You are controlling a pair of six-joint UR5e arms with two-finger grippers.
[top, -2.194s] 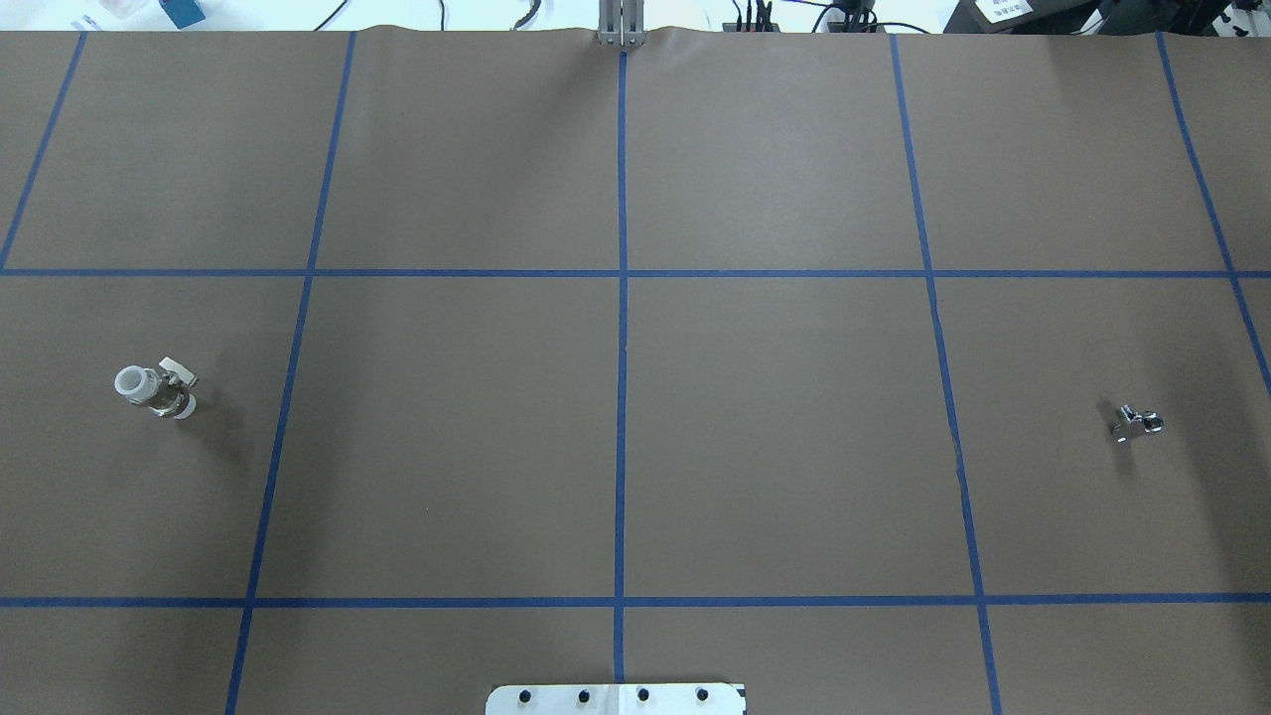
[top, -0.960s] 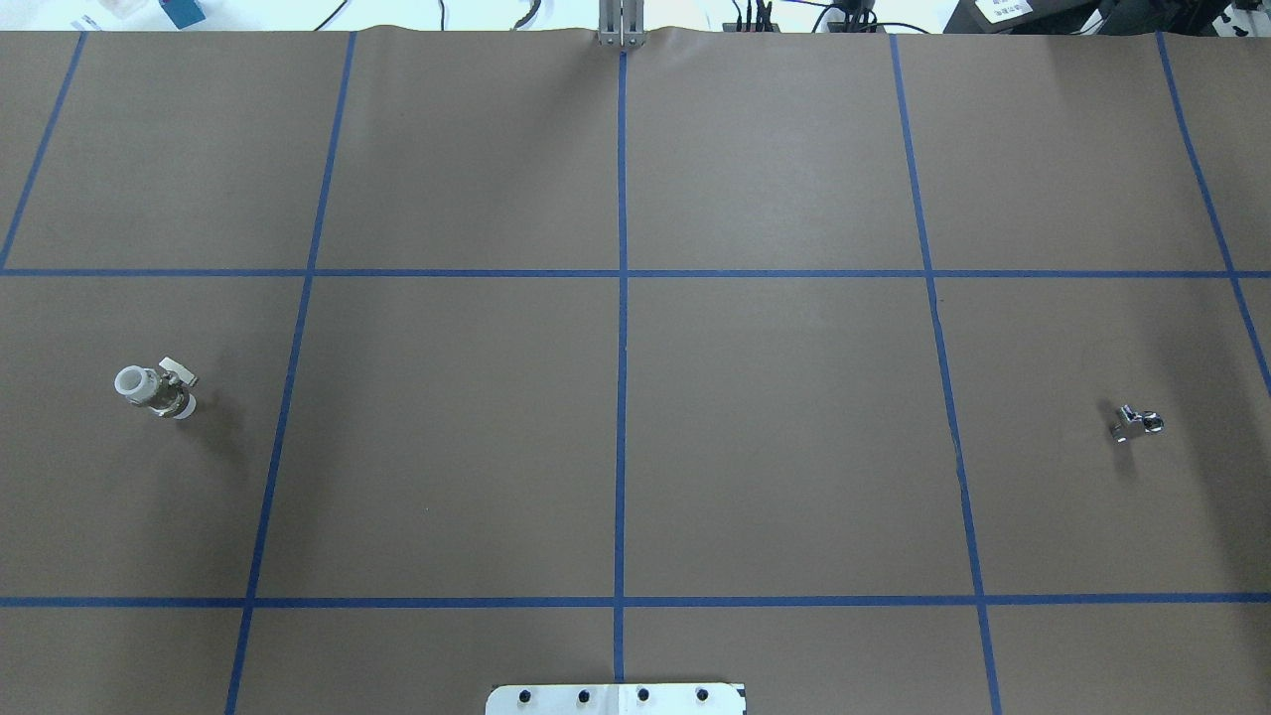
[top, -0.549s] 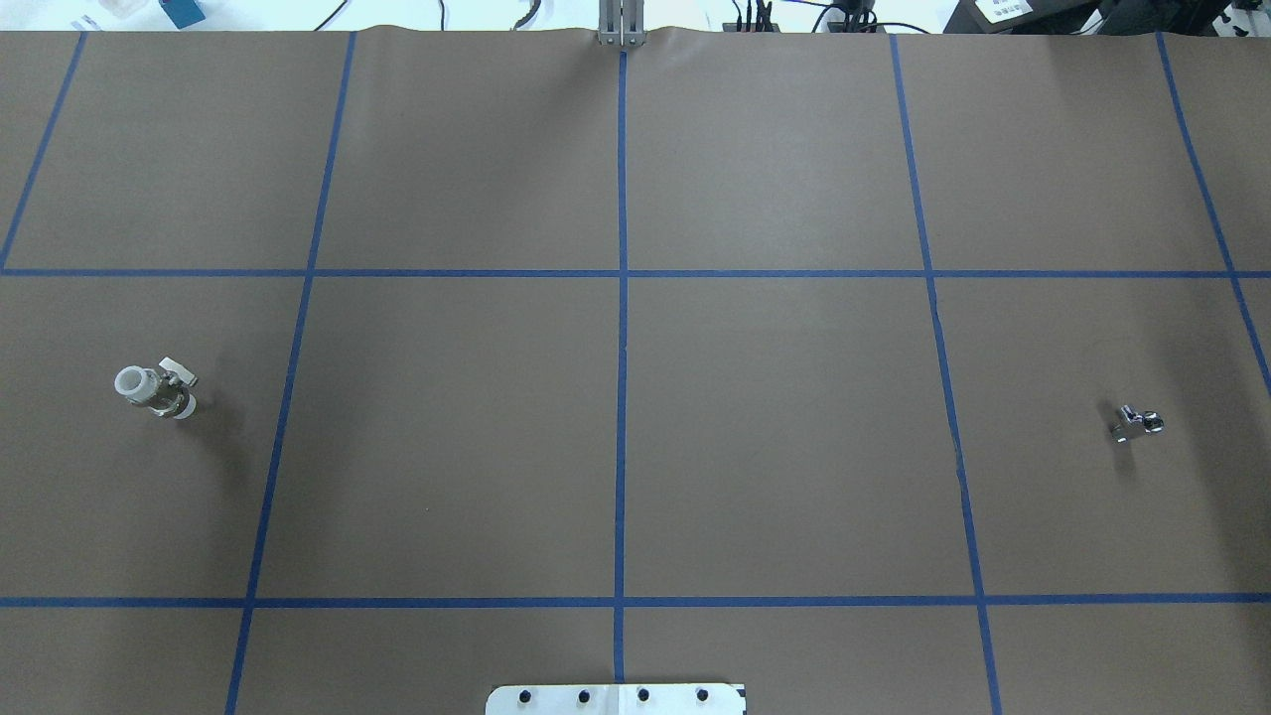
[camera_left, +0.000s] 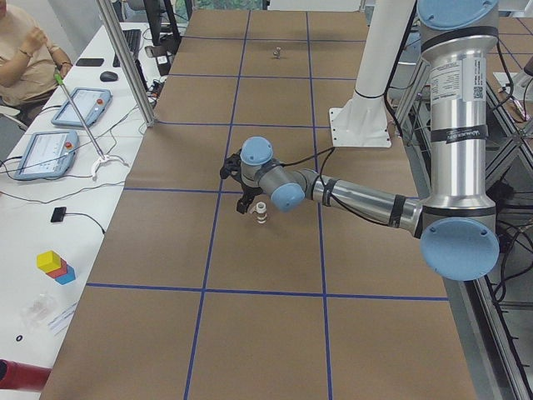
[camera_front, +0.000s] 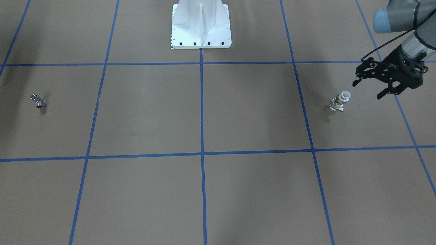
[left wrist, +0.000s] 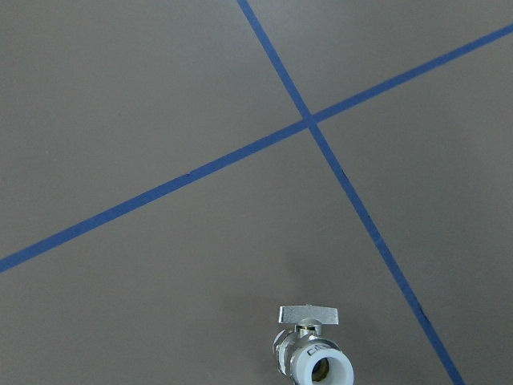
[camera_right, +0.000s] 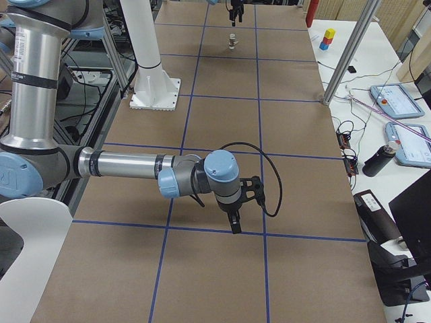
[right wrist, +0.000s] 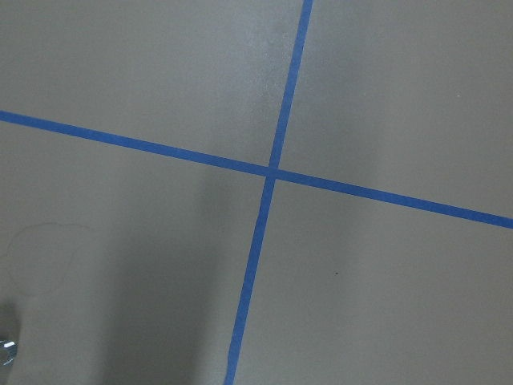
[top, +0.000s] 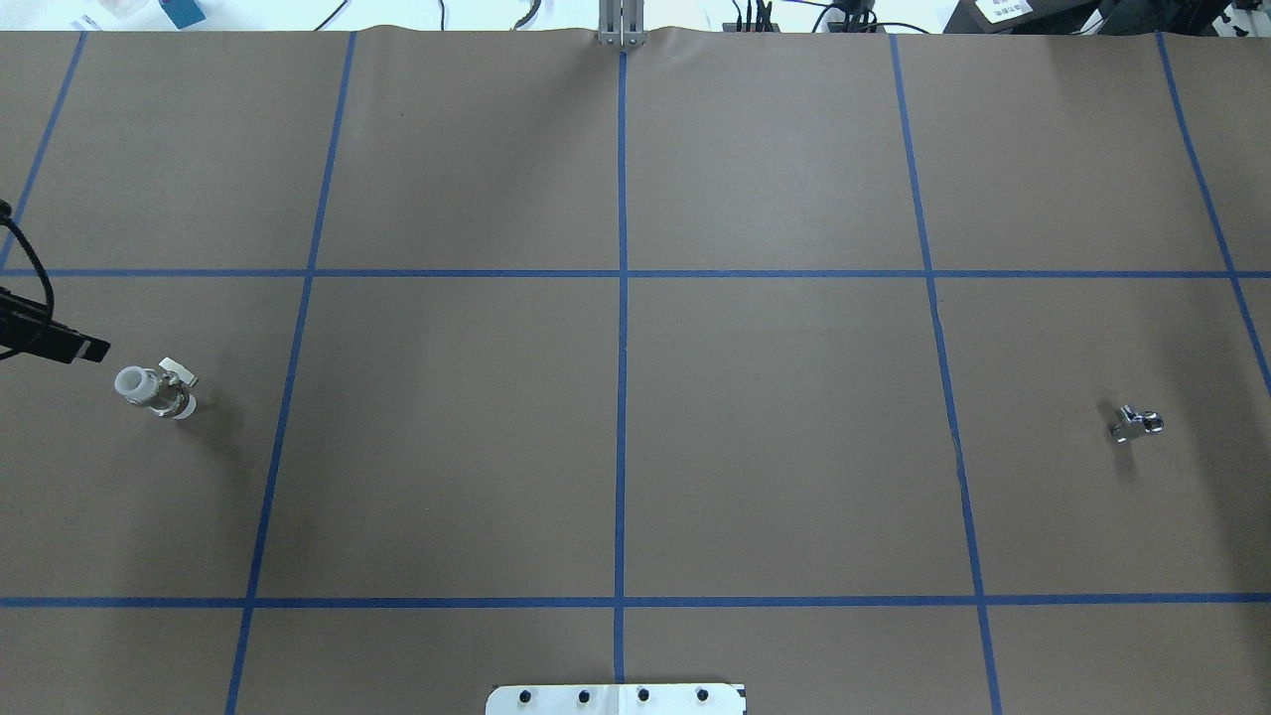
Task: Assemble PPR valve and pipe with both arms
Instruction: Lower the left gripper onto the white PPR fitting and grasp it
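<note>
ppr valve (camera_front: pixel 340 101): stubby, white plastic ring on top, silvery metal middle, flat tab. stands upright just beside and below the left gripper (camera_front: pixel 368 89), untouched. black fingers (camera_front: pixel 356 81) spread apart, empty. pipe (top: pixel 1135 423): tiny glossy chrome bend, well apart from that gripper. right gripper (camera_right: pixel 236 217) seen only from the side; it is spread. left wrist view alone shows the ring's hollow bore. matte brown paper (top: pixel 794 447), blue tape (top: pixel 622 397) grid.
</note>
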